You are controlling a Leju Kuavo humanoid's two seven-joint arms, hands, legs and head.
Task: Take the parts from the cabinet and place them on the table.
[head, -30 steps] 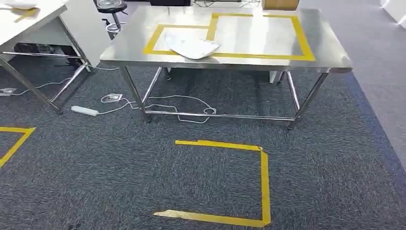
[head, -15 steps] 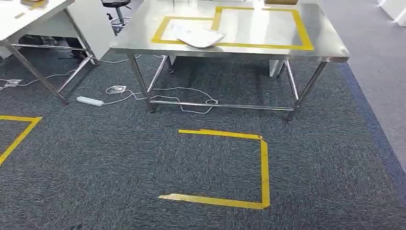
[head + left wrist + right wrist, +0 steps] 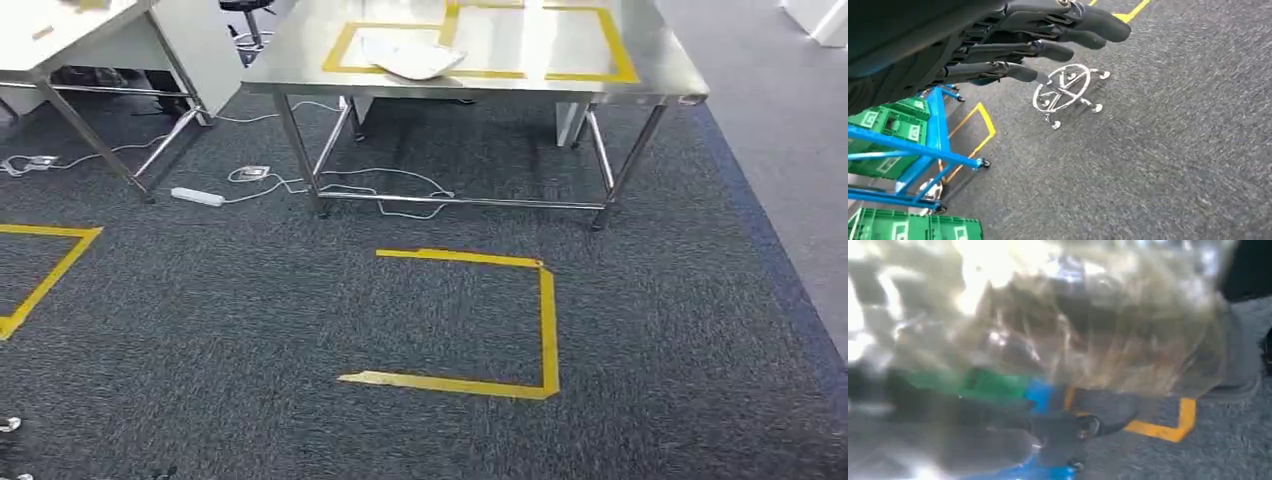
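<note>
Table [image 3: 660,75]: steel, ahead of the robot, past the yellow floor square [image 3: 470,320].
Bag on table [image 3: 410,58]: inside its left taped frame.
Right hand [image 3: 968,450]: clamped on a clear crinkled bag of parts [image 3: 1088,315].
Left hand [image 3: 1048,40]: fingers spread, holding nothing.
Advice: stop inside the floor square, carry the bag level, and set it in the table's free frame.
</note>
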